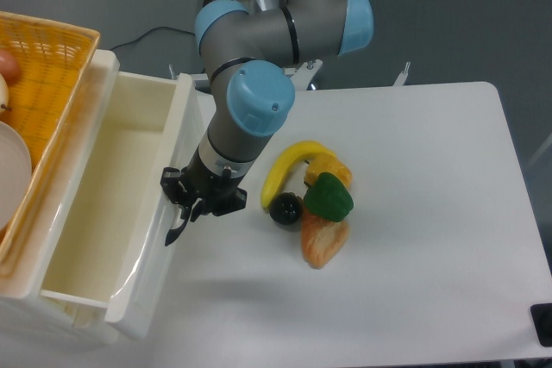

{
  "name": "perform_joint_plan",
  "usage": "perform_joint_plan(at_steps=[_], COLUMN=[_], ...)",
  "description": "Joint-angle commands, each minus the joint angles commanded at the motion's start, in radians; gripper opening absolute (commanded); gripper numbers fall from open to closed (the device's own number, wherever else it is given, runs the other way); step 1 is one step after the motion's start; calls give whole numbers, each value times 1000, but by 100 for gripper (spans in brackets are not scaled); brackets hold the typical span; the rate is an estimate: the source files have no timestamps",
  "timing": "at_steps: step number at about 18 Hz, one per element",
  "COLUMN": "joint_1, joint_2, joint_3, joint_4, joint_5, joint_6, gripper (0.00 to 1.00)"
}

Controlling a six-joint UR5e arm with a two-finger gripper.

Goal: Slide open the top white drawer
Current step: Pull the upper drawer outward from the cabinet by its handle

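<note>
From my feed the gripper (191, 205) sits against the front panel of the top white drawer (112, 213), fingers mostly closed at its top edge. The drawer, glossy cream-white, stands slid out at the table's (414, 282) left edge beside a yellow woven basket (39, 66). On the matte white tabletop lie a banana (289, 168), a green pepper (328, 197) and a black ball (285, 208)

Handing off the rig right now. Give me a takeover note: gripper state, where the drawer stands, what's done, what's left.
Gripper: at the top edge of the front panel, mostly shut; the grip itself is hard to see.
Top white drawer: pulled well out of the cabinet, inside looks empty.
Done: the drawer is largely open.
Left: pull further if more opening is wanted, then release and back off. Toy food lies close beside the arm.
</note>
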Motion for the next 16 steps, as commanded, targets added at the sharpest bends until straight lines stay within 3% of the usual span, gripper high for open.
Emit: perform_joint_plan(at_steps=[16], joint_1=[41], joint_2=[5], joint_3=[6], joint_4=[-6], joint_5=[0], joint_6=[15], gripper=[22])
